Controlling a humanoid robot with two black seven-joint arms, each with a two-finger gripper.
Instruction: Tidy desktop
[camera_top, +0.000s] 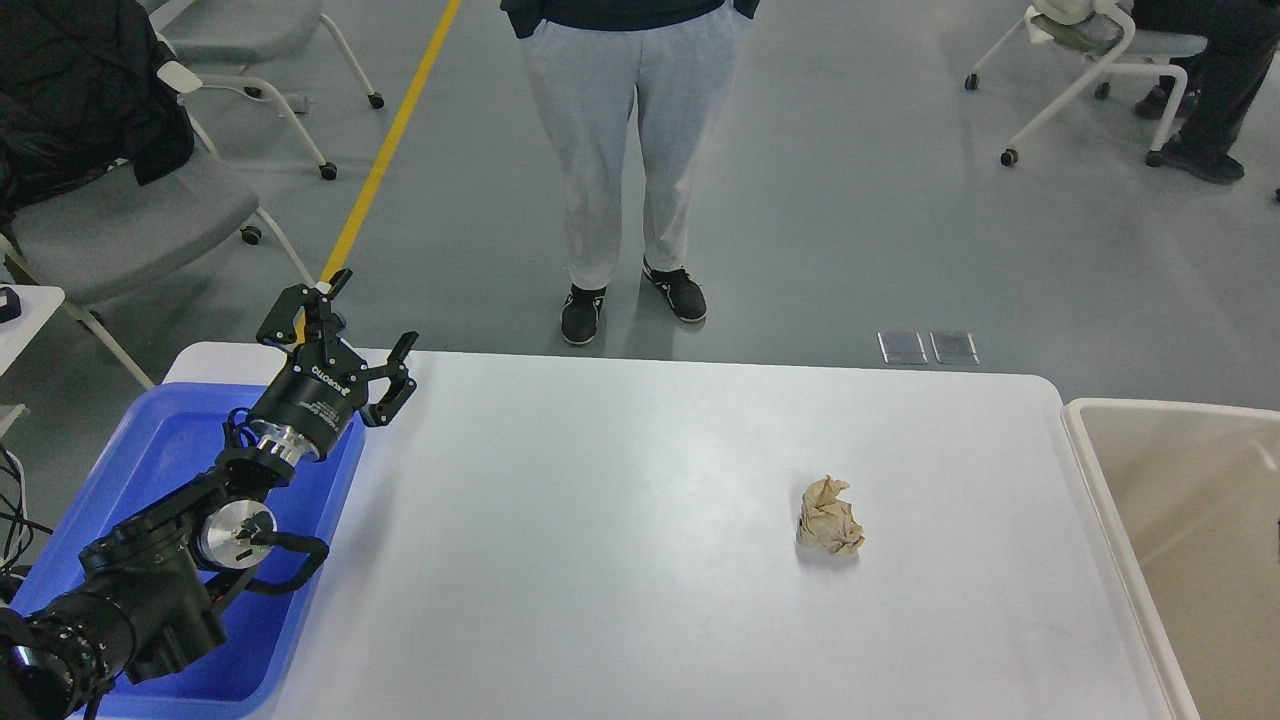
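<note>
The desktop (620, 520) is a large white tabletop with rounded corners. A crumpled beige paper ball (829, 516) lies on it, right of centre. My left gripper (372, 318) is open and empty, raised above the far left corner of the desktop, over the far end of the blue tray (170, 470). It is far to the left of the paper ball. My right arm and gripper are out of view.
A beige bin (1180, 540) stands against the desktop's right edge. A person (630, 150) stands just beyond the far edge. Office chairs (120, 200) stand at the far left and far right on the grey floor.
</note>
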